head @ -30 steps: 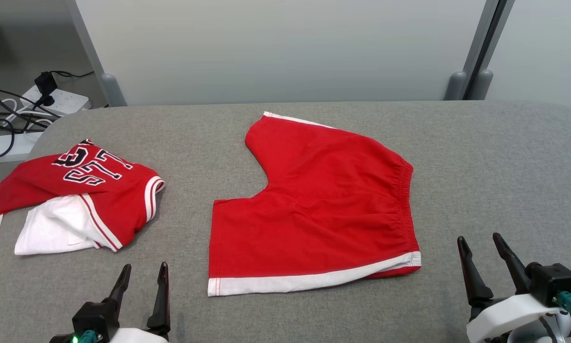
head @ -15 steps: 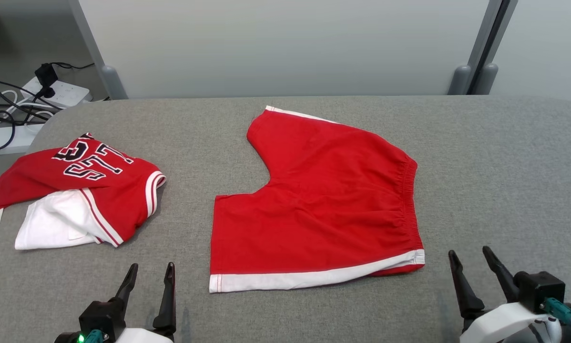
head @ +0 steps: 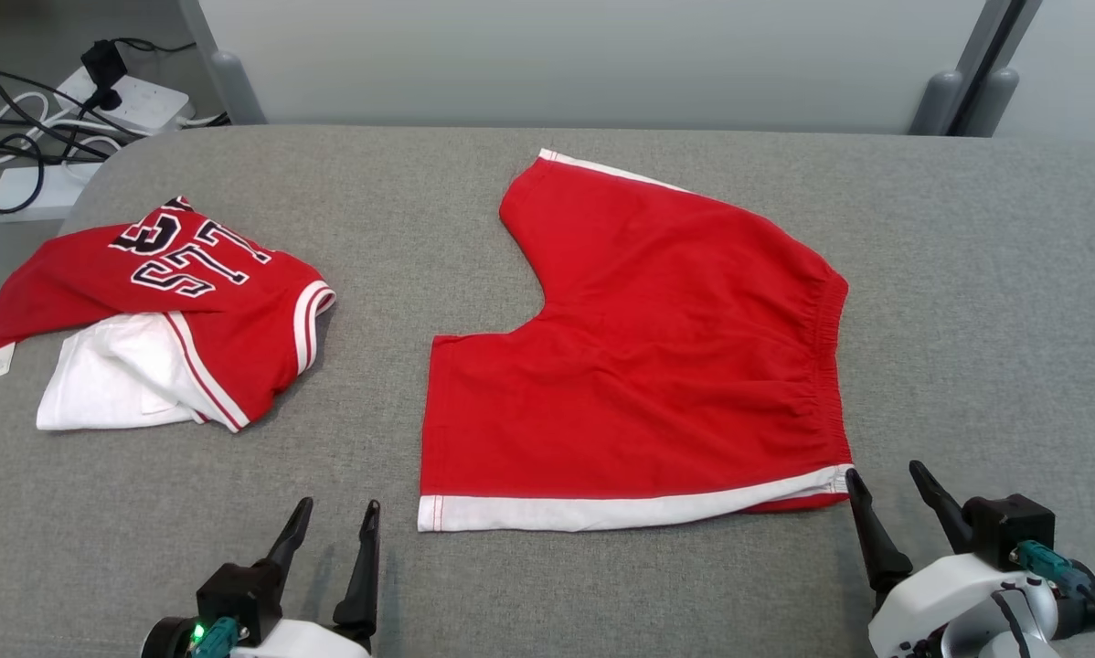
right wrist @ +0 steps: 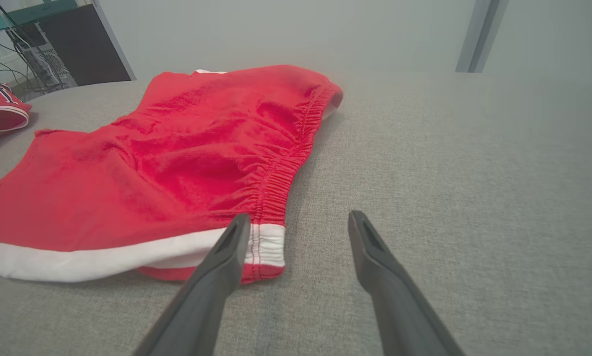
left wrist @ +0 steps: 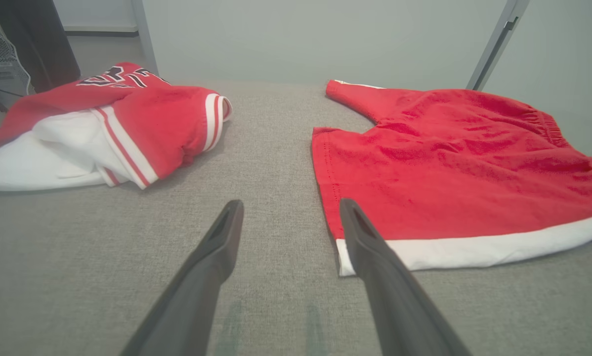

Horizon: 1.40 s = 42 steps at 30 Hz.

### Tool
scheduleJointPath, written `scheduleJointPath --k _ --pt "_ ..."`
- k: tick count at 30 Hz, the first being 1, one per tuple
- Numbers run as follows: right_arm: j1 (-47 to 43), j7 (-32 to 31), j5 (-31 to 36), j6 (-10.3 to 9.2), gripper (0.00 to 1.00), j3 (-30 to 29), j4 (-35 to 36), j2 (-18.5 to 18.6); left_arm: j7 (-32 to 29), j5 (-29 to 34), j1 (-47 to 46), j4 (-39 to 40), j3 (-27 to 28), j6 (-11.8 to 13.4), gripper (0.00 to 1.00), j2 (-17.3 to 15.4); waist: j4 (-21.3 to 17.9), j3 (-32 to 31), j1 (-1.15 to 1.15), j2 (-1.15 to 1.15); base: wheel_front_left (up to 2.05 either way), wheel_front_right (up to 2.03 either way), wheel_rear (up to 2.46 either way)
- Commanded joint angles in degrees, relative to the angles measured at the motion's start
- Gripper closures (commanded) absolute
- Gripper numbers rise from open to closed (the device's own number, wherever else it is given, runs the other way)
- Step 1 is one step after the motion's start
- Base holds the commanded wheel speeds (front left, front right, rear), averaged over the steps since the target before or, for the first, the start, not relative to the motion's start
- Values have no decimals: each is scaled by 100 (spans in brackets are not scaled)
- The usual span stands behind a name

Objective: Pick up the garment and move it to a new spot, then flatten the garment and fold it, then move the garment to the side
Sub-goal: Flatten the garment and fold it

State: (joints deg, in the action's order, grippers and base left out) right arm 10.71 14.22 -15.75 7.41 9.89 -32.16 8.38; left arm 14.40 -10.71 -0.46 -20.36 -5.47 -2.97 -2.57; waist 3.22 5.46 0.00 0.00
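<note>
The shorts [head: 639,366] are soft, matt red cloth. The desk [head: 968,274] wears coarse grey woven fabric; the fingers [left wrist: 209,269] look matt plastic.

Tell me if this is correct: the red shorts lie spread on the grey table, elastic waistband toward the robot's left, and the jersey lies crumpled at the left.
Not quite. The head view shows the elastic waistband of the red shorts toward the robot's right, not left. The shorts do lie spread on the grey table, the jersey crumpled at the left.
</note>
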Motion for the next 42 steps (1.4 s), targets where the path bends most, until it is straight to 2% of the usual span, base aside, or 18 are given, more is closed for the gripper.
scheduleJointPath --k 1,16,18,19,20,21,22,23,25,26,33,42 --pt "177 78 -30 8 0 164 56 31 60 -36 -335 79 98 -49 0 -31 45 98 0 0 0 0 0" --pt "523 78 -198 8 0 508 -331 30 60 -375 -697 -407 -536 -113 0 -31 110 468 0 0 0 0 0" --pt "560 78 -250 8 17 597 -366 41 60 -414 -745 -463 -582 -136 0 -31 112 495 0 0 0 0 0" --pt "576 78 -283 8 40 644 -372 45 60 -434 -767 -495 -606 -153 0 -31 110 505 0 0 0 0 0" --pt "592 78 -307 8 55 698 -371 53 60 -457 -788 -515 -617 -164 0 -31 105 516 0 0 0 0 0" --pt "606 78 -334 8 65 752 -365 61 60 -494 -803 -538 -629 -180 0 -31 99 526 0 0 0 0 0" --pt "606 78 -334 8 65 752 -365 61 60 -494 -803 -538 -629 -180 0 -31 99 526 0 0 0 0 0" --pt "619 78 -359 8 74 801 -352 75 60 -520 -822 -571 -657 -205 0 -31 91 534 0 0 0 0 0" --pt "630 78 -416 8 97 885 -325 107 60 -567 -859 -647 -705 -245 0 -31 75 545 0 0 0 0 0" --pt "631 78 -442 8 100 922 -310 127 60 -589 -875 -675 -716 -258 0 -31 64 547 0 0 0 0 0" --pt "620 78 -578 8 100 1100 -175 292 60 -882 -1000 -918 -855 -357 0 -31 -26 579 0 0 0 0 0" --pt "702 78 -642 8 100 1327 -151 370 60 -1185 -1300 -1600 -992 -429 0 -31 -226 644 0 0 0 0 0"
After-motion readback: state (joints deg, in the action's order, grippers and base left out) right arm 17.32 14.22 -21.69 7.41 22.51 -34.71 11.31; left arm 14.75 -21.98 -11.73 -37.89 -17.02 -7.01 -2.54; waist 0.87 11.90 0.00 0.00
